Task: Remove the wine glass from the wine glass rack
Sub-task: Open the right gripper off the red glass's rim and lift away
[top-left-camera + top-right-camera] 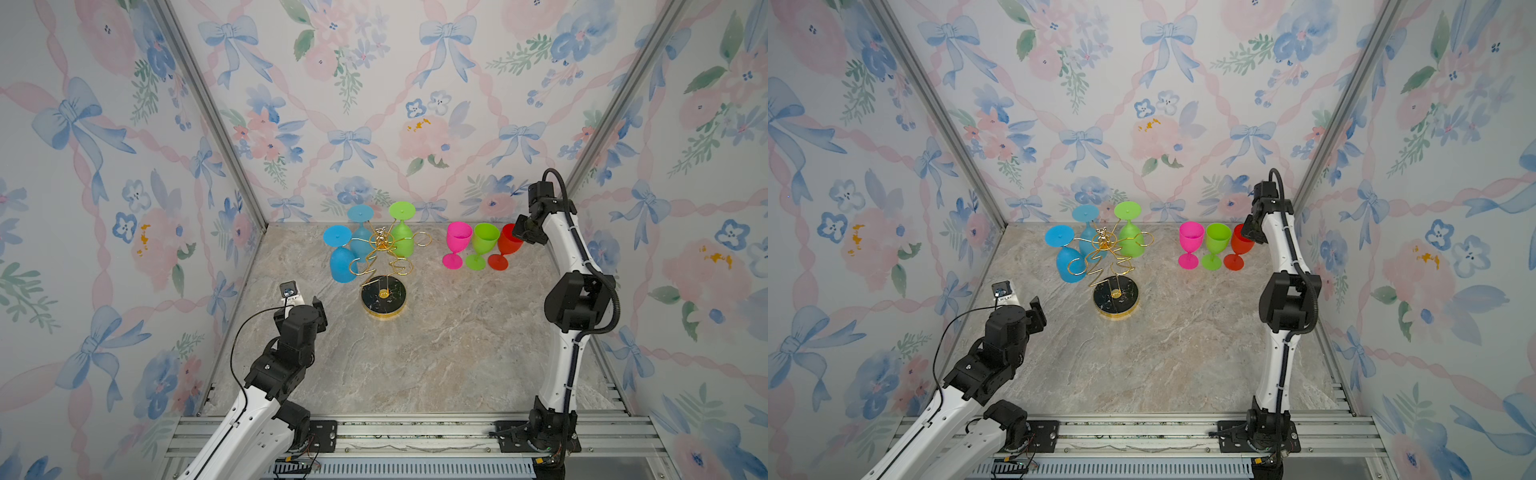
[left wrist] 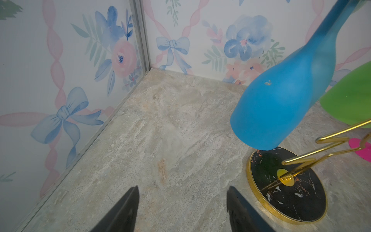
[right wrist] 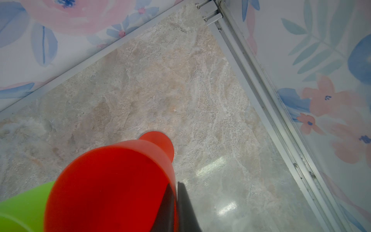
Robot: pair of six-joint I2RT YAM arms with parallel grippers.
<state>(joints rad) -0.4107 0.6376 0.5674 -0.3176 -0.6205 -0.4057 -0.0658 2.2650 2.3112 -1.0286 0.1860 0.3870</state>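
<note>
Right wrist: hand (image 3: 174,186) on red glass (image 3: 112,180)

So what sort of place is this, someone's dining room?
Probably a robot test booth, not a home: wallpapered panels in a metal frame, two arms bolted to a rail, and a rack hung with bright glasses on a table.

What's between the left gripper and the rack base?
Nothing. In the left wrist view, only bare tabletop separates the open left gripper from the base of the wine glass rack.
</note>
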